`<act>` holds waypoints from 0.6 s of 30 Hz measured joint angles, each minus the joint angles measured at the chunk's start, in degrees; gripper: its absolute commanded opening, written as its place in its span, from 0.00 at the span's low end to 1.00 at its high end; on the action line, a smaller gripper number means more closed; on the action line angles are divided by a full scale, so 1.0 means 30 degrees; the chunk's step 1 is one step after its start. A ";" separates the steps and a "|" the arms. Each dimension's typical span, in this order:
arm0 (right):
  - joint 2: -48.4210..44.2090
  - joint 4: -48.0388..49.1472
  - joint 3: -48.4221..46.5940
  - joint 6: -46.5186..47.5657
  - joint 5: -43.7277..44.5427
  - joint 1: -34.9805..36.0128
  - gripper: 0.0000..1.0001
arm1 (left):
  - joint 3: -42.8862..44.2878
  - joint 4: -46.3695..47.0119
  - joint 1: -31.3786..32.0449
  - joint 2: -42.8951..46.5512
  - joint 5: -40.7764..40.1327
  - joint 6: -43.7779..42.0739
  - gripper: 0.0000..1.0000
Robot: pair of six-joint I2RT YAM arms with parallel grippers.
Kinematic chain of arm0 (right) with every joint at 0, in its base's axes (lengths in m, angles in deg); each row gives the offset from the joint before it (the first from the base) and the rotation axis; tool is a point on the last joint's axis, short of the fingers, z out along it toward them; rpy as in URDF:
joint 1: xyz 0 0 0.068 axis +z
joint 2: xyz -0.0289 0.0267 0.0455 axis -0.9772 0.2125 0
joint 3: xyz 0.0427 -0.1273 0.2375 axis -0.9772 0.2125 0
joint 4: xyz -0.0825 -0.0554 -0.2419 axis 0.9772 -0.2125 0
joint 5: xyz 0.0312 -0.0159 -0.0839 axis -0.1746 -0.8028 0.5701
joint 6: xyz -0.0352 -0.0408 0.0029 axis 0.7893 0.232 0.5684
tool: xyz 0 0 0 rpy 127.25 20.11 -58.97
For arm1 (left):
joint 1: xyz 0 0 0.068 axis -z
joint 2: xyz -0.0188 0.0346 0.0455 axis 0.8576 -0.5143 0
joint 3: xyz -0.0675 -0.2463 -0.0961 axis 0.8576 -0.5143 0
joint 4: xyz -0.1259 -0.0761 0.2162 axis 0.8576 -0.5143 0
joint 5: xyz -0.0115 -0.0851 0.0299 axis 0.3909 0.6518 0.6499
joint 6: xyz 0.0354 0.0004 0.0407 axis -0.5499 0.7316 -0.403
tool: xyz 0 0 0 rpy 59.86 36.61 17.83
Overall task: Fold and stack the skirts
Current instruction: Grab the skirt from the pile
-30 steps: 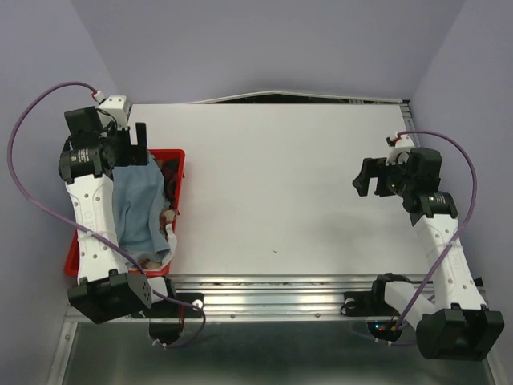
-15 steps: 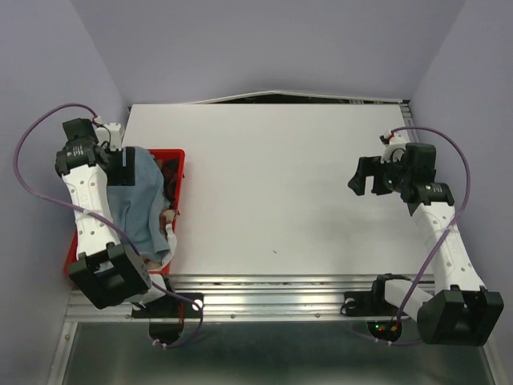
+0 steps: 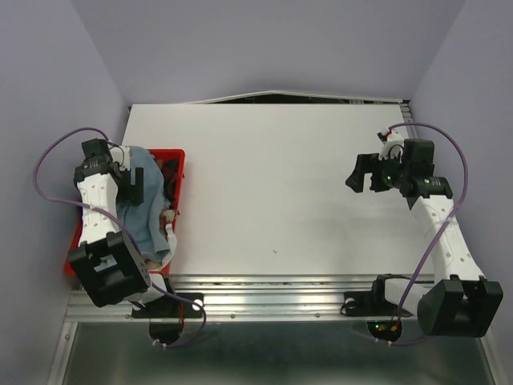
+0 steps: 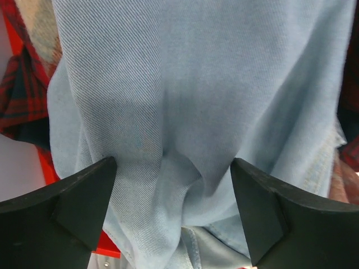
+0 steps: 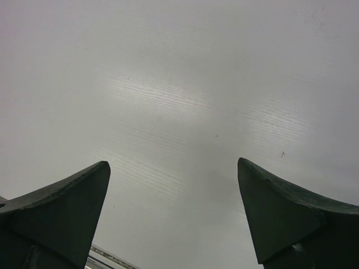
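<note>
The light blue denim-like skirt lies crumpled on top in the red tray at the table's left edge. It fills the left wrist view. The red and navy plaid skirt shows under it at the left; in the top view its dark edge peeks out. A bit of the check skirt shows at upper left. My left gripper is open, just above the blue skirt, its fingers astride a fold. My right gripper is open and empty above the bare table.
The white table runs from the tray to the right arm. A metal rail borders its near edge. Purple walls close in the left and right sides. A dark gap lies behind the table's far edge.
My left gripper has dropped from the tray's far end down toward the blue skirt and nearer the tray's middle. The right arm has shifted slightly forward and left.
</note>
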 measured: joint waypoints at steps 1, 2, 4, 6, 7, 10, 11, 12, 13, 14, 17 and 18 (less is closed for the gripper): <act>0.0000 0.0000 0.0000 0.0000 -0.0015 0.0000 1.00 | -0.0182 0.0313 0.0000 0.0000 -0.0182 0.0051 0.97; 0.0000 0.0000 0.0000 0.0000 -0.0036 0.0000 1.00 | -0.0335 0.0517 0.0000 0.0000 -0.0299 0.0066 0.92; 0.0000 0.0000 0.0000 0.0000 -0.0073 0.0000 1.00 | -0.0583 0.0823 0.0000 -0.0022 -0.0393 0.0138 0.80; 0.0000 0.0000 0.0000 0.0000 -0.0080 0.0000 1.00 | -0.0787 0.1042 0.0000 -0.0146 -0.0415 0.0197 0.60; 0.0000 0.0000 0.0000 -0.0007 -0.0080 0.0000 1.00 | -0.0845 0.1115 0.0000 -0.0226 -0.0240 0.0175 0.46; 0.0000 0.0000 0.0000 -0.0080 -0.0073 0.0000 1.00 | -0.0911 0.1231 0.0000 -0.0466 0.0291 0.0197 0.28; 0.0000 0.0000 0.0000 -0.0131 -0.0073 0.0000 1.00 | -0.0911 0.1239 0.0000 -0.0466 0.0423 0.0255 0.15; 0.0000 0.0000 -0.0007 -0.0146 -0.0073 0.0000 1.00 | -0.0911 0.1239 0.0000 -0.0474 0.0561 0.0219 0.05; 0.0000 0.0000 -0.0007 -0.0160 -0.0073 0.0000 1.00 | -0.0911 0.1224 0.0000 -0.0474 0.0772 0.0270 0.00; 0.0000 0.0000 -0.0007 -0.0182 -0.0073 0.0000 1.00 | -0.0911 0.1209 0.0000 -0.0481 0.0860 0.0299 0.00; 0.0000 -0.0015 -0.0124 -0.0255 -0.0066 0.0000 1.00 | -0.0124 0.0277 0.0000 -0.0525 0.1552 0.0240 0.00; 0.0000 -0.0007 -0.0219 -0.0284 -0.0066 0.0000 1.00 | 0.0393 -0.0080 0.0000 -0.0539 0.1814 0.0233 0.00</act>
